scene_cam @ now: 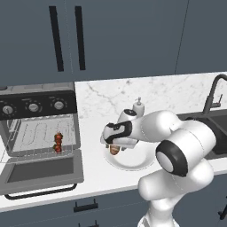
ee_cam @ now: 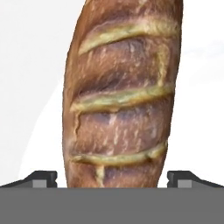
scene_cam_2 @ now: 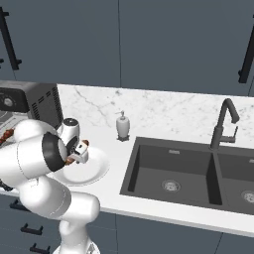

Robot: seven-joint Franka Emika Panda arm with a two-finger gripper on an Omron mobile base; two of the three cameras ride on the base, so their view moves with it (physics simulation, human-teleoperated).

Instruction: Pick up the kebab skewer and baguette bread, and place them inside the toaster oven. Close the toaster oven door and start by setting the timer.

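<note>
Skewer (scene_cam: pixel 58 142): thin stick, dark red and brown chunks, lying front to back on the wire rack inside the oven (scene_cam: pixel 40 133), toward the right side of the cavity.

Oven: black and grey box, three knobs along the top panel, at the table's left end.

Door (scene_cam: pixel 41 170): dropped open, lying flat, dark glass up, bar handle at front edge.

Bread (ee_cam: pixel 120 94): golden-brown loaf, scored crust, lying on a white plate (scene_cam: pixel 128 162) right of the oven.

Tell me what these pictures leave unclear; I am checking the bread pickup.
- Golden-brown scored baguette bread: its top end is cut off by the hand view's edge; in the left base view the white arm's hand hides most of it.
- Open gripper: contact with the loaf cannot be told.
</note>
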